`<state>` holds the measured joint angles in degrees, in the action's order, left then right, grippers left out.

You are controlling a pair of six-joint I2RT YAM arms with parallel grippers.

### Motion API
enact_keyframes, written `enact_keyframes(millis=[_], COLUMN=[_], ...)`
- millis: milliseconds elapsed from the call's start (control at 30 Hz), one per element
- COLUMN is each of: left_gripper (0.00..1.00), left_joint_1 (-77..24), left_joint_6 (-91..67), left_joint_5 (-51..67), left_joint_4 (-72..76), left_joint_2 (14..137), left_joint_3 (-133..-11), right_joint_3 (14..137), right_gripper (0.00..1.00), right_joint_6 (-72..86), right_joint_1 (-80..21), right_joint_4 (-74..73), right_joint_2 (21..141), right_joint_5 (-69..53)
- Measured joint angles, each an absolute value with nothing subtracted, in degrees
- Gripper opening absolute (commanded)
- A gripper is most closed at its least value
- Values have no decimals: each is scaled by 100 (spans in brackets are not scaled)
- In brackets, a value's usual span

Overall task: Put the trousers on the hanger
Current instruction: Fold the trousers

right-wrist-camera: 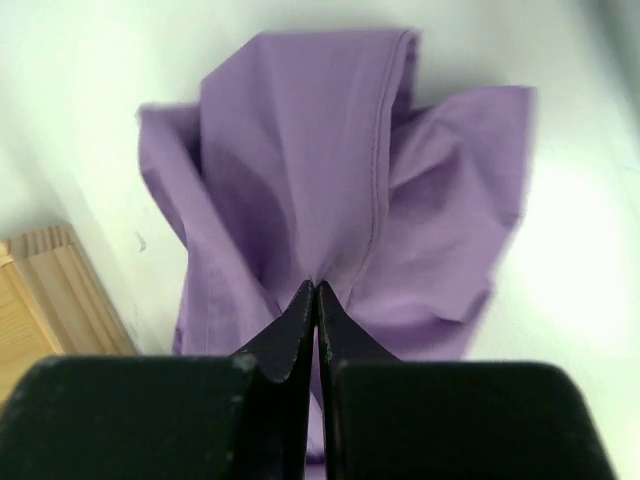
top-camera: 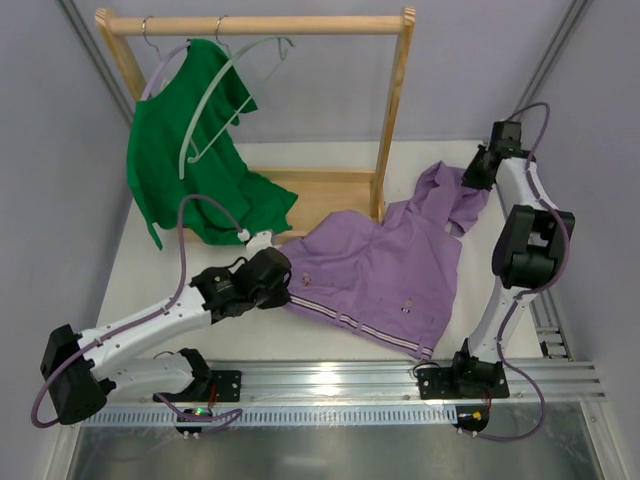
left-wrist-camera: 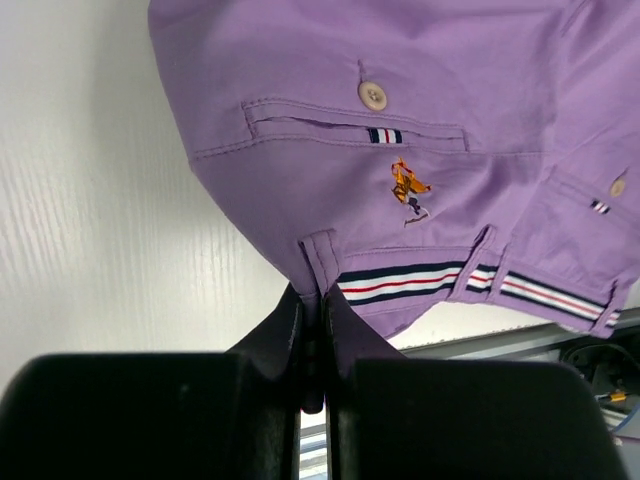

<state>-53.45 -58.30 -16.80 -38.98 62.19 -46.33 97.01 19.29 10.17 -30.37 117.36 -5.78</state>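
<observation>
The left fingers (left-wrist-camera: 303,318) are clamped on a waistband belt loop of the trousers (top-camera: 380,270), which are spread on the counter (top-camera: 140,285) in front of the wooden rack (top-camera: 393,120). Right of the rack's post, the right fingers (right-wrist-camera: 305,322) pinch a bunched leg, blurred in the wrist view. The hanger (top-camera: 196,115) hangs on the rack's rail, partly overlapping a green shirt (top-camera: 160,170).

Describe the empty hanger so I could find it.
Look at the wooden rack at the back. Of two hangers on its rail, the pale grey-green hanger is nearer the middle, tilted and bare; its neighbour carries a green shirt.
</observation>
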Motion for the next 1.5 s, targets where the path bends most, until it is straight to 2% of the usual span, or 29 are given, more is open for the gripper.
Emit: enact_keyframes(millis=[133, 333, 533, 700, 967, 1000, 1033, 1067, 1167, 1300, 1400, 1500], left_gripper=[1, 0, 0, 0, 0, 0, 0, 0, 0, 0, 0, 0], left_joint_1=[-5343, -5345, -5343, -5229, -4823, -4768, -4709, -4668, -4598, -4593, -4593, -4593], left_joint_6=[-5728, -5601, -5459, -5384, -5223, -5201, -5175, -5153, -5041, -4904, -4818, -4722], left_joint_5=[-1977, -2182, -2650, -2880, -2932, -2936, -2936, -2936, -2899, -2674, -2480, -2268], left_joint_4=[-4136, -4381, -4967, -5225, -5417, -5435, -5452, -5463, -5459, -5343, -5221, -5068], left_joint_2=[6217, 6219, 6318, 6298, 6250, 6235, 6213, 6189, 6095, 5988, 5959, 5959], left_joint_3=[-5096, -5347, -5690, -5736, -5736, -5736, -5734, -5734, -5734, -5728, -5706, -5647], right_joint_3=[9279, 7634, 6361, 6307, 6281, 6246, 6202, 6180, 6215, 6270, 6278, 6753], right_gripper=[4, 4, 4, 4, 4, 7, 25, 37, 57, 66, 68, 70], right_joint_6=[2102, 2436, 2766, 3037, 3173, 3175, 3175, 3186, 3050, 2797, 2665, 2394], right_joint_1=[1472, 1977, 1951, 2104, 2928, 2993, 3041, 3076, 3131, 2995, 2445, 1621], right_joint_4=[-3487, -3774, -4014, -4292, -4425, -4436, -4447, -4471, -4475, -4169, -3642, -3319], right_joint_2=[10720, 8576, 7822, 7402, 6383, 6257, 6119, 6018, 5911, 5955, 6010, 6681], right_joint_5=[60, 803, 1149, 1708, 2132, 2171, 2182, 2152, 1684, 290, -429, -1105])
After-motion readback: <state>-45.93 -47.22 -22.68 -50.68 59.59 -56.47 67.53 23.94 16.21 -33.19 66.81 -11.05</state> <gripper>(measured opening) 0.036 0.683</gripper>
